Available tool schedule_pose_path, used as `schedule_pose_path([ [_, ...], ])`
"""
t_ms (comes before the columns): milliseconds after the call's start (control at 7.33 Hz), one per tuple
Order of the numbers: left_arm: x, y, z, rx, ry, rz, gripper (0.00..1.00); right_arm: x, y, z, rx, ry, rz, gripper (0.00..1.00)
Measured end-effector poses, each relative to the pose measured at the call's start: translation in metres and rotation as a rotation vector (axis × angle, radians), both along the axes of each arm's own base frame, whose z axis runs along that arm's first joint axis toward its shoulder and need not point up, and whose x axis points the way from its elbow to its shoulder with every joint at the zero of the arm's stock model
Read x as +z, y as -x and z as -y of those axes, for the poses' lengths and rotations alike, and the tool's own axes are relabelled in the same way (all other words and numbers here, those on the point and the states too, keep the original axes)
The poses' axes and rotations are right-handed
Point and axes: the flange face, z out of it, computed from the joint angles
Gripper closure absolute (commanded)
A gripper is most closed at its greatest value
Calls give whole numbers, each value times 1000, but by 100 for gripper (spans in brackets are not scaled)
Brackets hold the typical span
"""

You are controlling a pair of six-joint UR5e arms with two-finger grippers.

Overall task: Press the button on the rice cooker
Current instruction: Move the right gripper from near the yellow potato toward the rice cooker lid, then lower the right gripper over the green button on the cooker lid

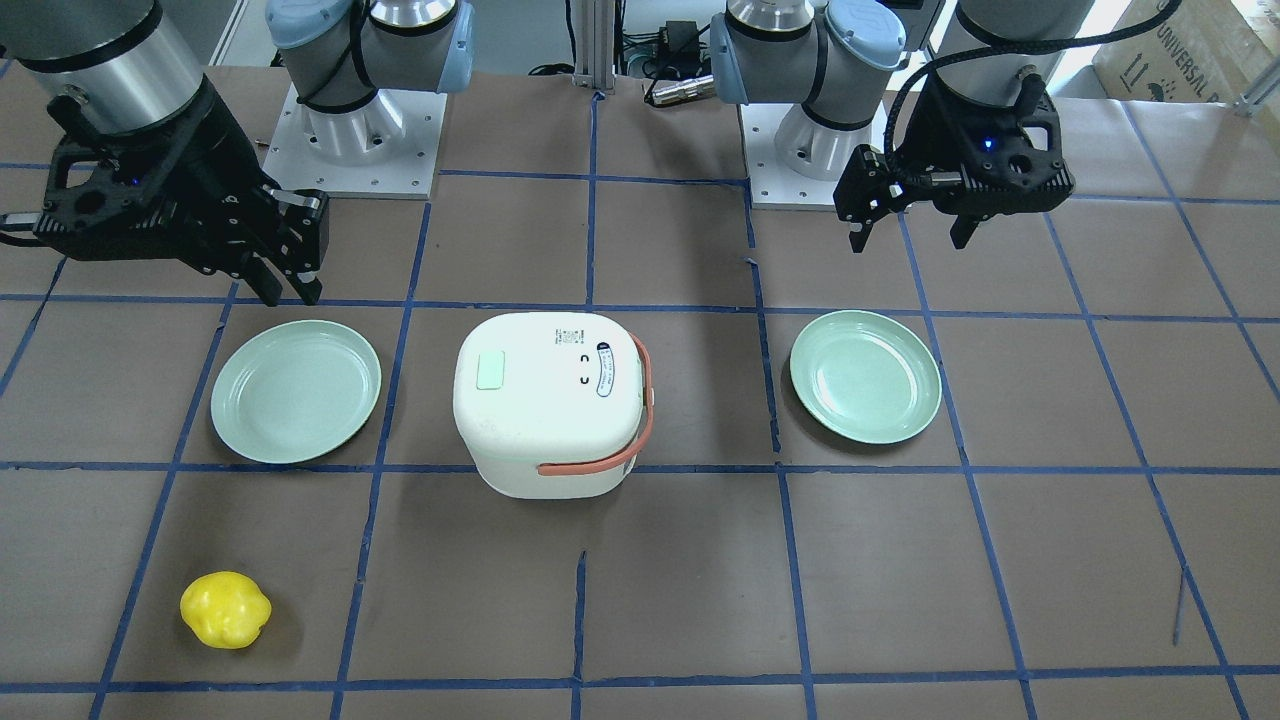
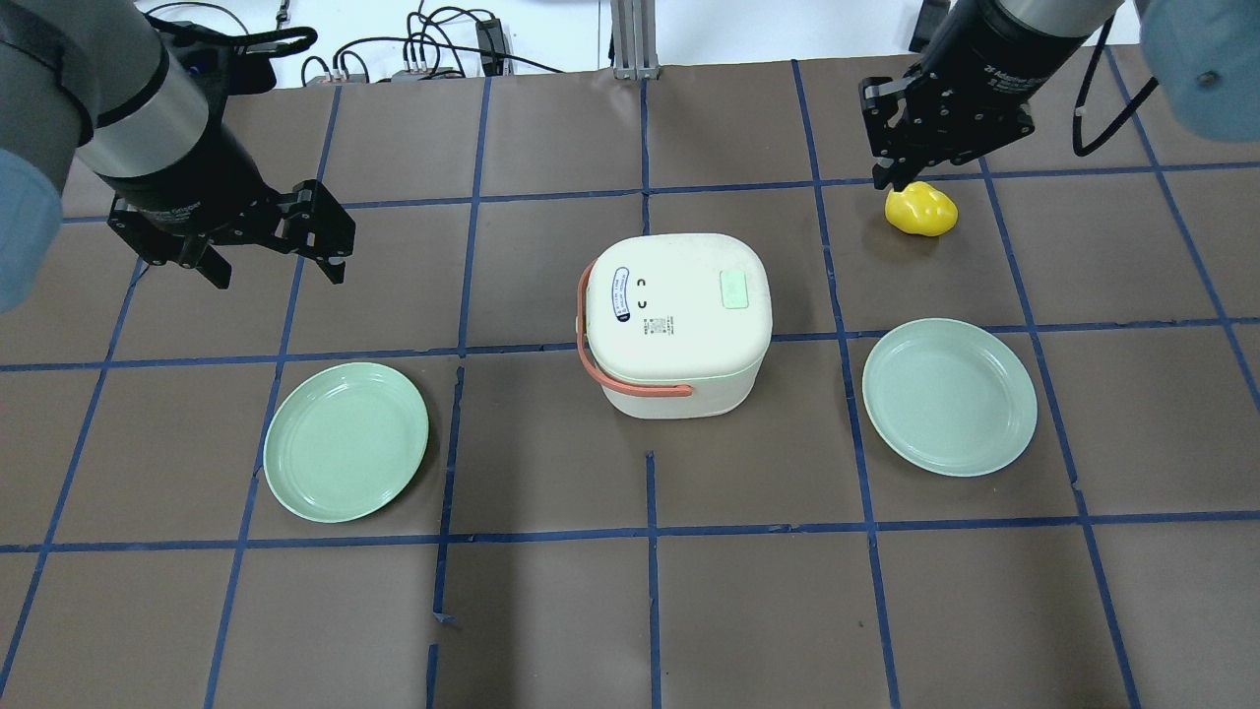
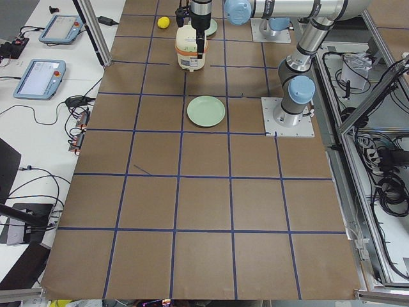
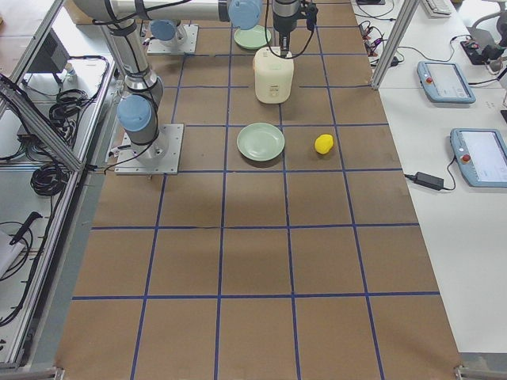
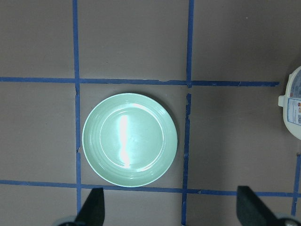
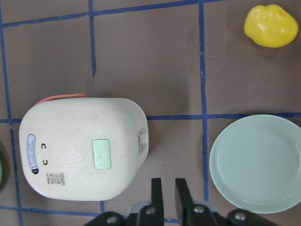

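Cooker (image 2: 674, 320) sits mid-desk (image 2: 551, 611) btwn two plates (image 2: 346, 441), lid shut, pale-green button (image 2: 734, 290) on its top, robot's-right side. Nothing touching it yet, so this looks like pre-approach. L fingers (image 5: 249, 209) spread wide over the left plate, holding nothing. R fingers (image 6: 156, 193) clenched, empty, hovering well off the cooker. Next, prob: R tip over the button, straight down, firm press w/o sliding the cooker.

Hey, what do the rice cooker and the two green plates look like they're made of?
Rice cooker: probably plastic, matte white shell, faintly scuffed. Left plate and right plate: glossy pale green with bright reflections, likely melamine or plastic, possibly glazed ceramic.
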Motion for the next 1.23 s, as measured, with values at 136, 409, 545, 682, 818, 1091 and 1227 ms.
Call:
schedule_pose_path([
  [136, 0, 0, 0, 0, 0, 0, 0, -4, -11, -2, 14, -10, 69, 93],
  [409, 0, 0, 0, 1, 0, 0, 0, -26, -26, -7, 27, -51, 184, 93],
  [545, 0, 0, 0, 1, 0, 0, 0, -39, -29, -10, 31, -74, 214, 93],
  [682, -1, 0, 0, 1, -1, 0, 0, -54, -30, -10, 36, -95, 231, 93],
  [818, -1, 0, 0, 1, -1, 0, 0, -67, -32, -7, 40, -110, 240, 93],
  [1091, 0, 0, 0, 1, 0, 0, 0, -84, -34, 1, 53, -119, 247, 93],
  [1227, 0, 0, 0, 1, 0, 0, 0, -90, -36, 7, 58, -111, 259, 93],
])
